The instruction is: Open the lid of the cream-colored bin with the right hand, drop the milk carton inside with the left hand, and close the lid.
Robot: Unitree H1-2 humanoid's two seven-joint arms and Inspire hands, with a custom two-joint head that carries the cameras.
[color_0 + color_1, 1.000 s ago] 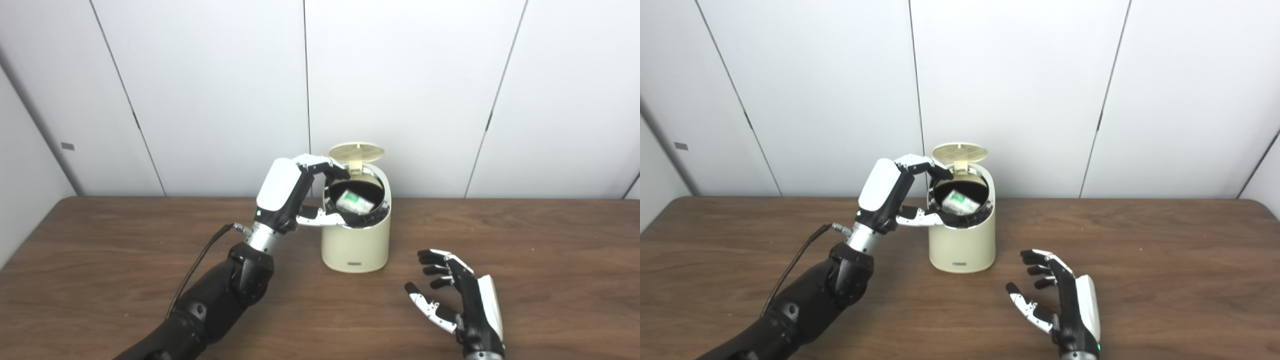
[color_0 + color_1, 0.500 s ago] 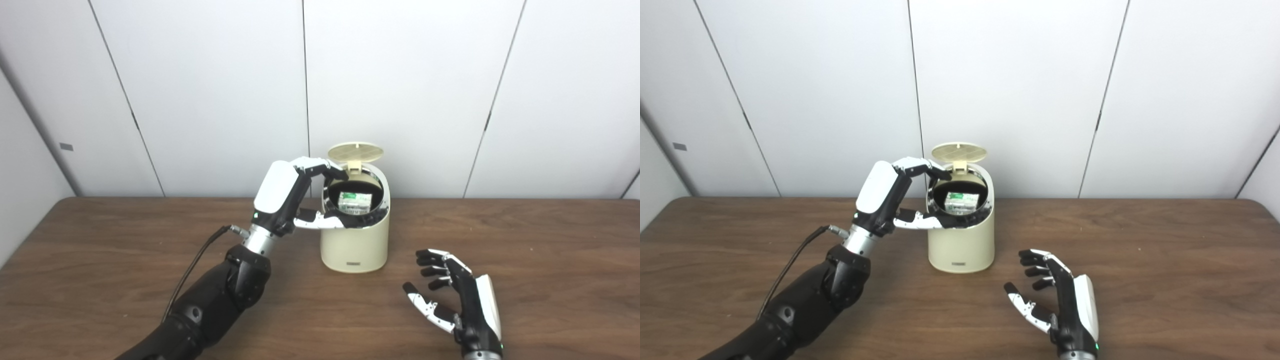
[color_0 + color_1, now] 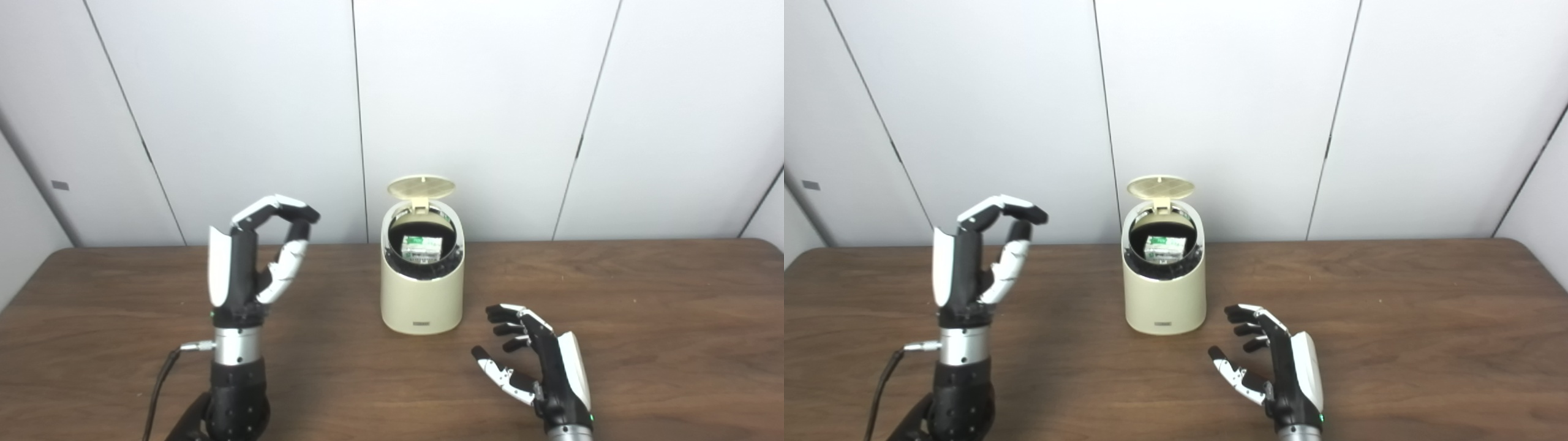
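Observation:
The cream-colored bin [image 3: 421, 303] stands on the brown table, its round lid [image 3: 421, 185] tipped up at the back. Inside the dark opening lies the white and green milk carton [image 3: 421, 246]. My left hand [image 3: 257, 257] is raised upright well to the left of the bin, fingers curled in to the thumb and holding nothing. My right hand [image 3: 539, 364] rests low near the front edge, right of the bin, open with fingers spread and empty.
The wooden table [image 3: 643, 318] stretches wide on both sides of the bin. White wall panels [image 3: 490, 92] rise right behind it. A black cable [image 3: 160, 380] hangs from my left wrist.
My left hand has pulled away from the bin's rim, moving left and toward me, and now stands upright. The carton has settled inside the bin. The view has shifted slightly.

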